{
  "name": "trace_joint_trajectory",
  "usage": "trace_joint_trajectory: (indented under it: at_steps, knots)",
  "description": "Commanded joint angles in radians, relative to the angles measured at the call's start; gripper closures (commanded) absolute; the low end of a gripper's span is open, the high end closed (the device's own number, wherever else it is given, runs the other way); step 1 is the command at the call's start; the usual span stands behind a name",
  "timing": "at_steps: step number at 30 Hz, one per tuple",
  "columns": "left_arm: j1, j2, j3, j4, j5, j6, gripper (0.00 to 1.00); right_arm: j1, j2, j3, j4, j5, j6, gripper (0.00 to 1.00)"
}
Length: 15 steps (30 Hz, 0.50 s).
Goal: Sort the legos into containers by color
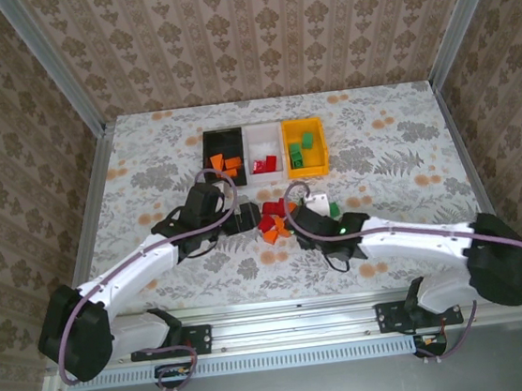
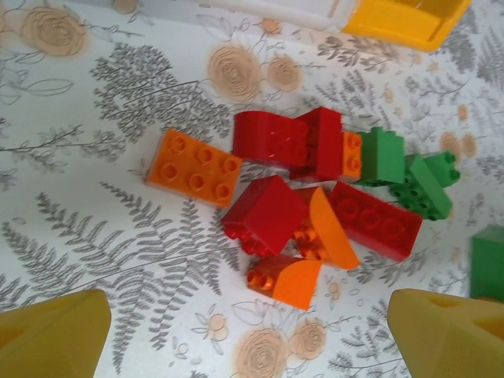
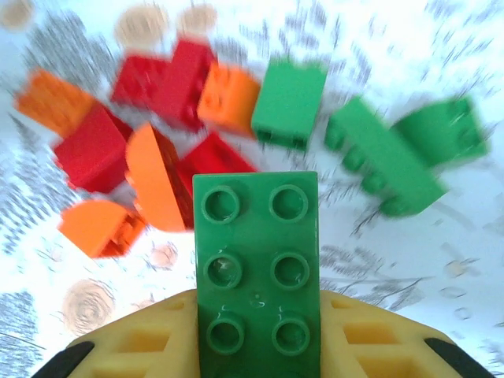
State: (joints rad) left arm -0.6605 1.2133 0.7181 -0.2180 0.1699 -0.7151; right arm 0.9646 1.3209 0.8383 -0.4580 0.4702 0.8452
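Three bins stand in a row at the far side of the tabletop (image 1: 145,171). The black bin (image 1: 213,144) on the left has orange bricks (image 1: 227,164) in it. The white bin (image 1: 262,139) in the middle has red bricks (image 1: 264,165), and the yellow bin (image 1: 321,160) on the right has green bricks (image 1: 301,148).

Nearer the arms lies a pile of loose bricks (image 1: 272,224), between the ends of the left arm (image 1: 146,260) and the right arm (image 1: 408,240).

From the left wrist we see the left jaws wide open above this pile, their yellow fingertips (image 2: 51,335) at the two lower corners of the view. An orange six-stud brick (image 2: 193,167) lies flat at the pile's left edge. Loose red bricks (image 2: 268,213) crowd the middle with two rounded orange pieces, and loose green bricks (image 2: 417,185) sit at the right.

The right jaws are closed on a green brick (image 3: 258,236), its six studs facing the wrist camera and the yellow fingers (image 3: 134,342) on either side of its lower end. The pile lies beyond it, blurred. The held brick is clear of the tabletop.
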Motion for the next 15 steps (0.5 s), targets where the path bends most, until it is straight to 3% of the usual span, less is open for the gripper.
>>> trace_joint_trajectory:
  at_steps: [1,5,9,15]
  knots:
    - [0.001,0.024,-0.031,0.162,0.085,-0.08,0.0,-0.041,-0.069,0.079,-0.07,0.143,-0.146,0.71]
    - [0.001,0.079,-0.06,0.319,0.152,-0.173,0.0,-0.227,-0.022,0.158,0.029,0.024,-0.304,0.71]
    - [0.002,0.092,-0.047,0.341,0.161,-0.195,0.0,-0.38,0.16,0.312,0.054,-0.117,-0.398,0.71]
    - [0.005,0.084,-0.046,0.304,0.155,-0.199,0.0,-0.497,0.482,0.573,0.021,-0.265,-0.477,0.71]
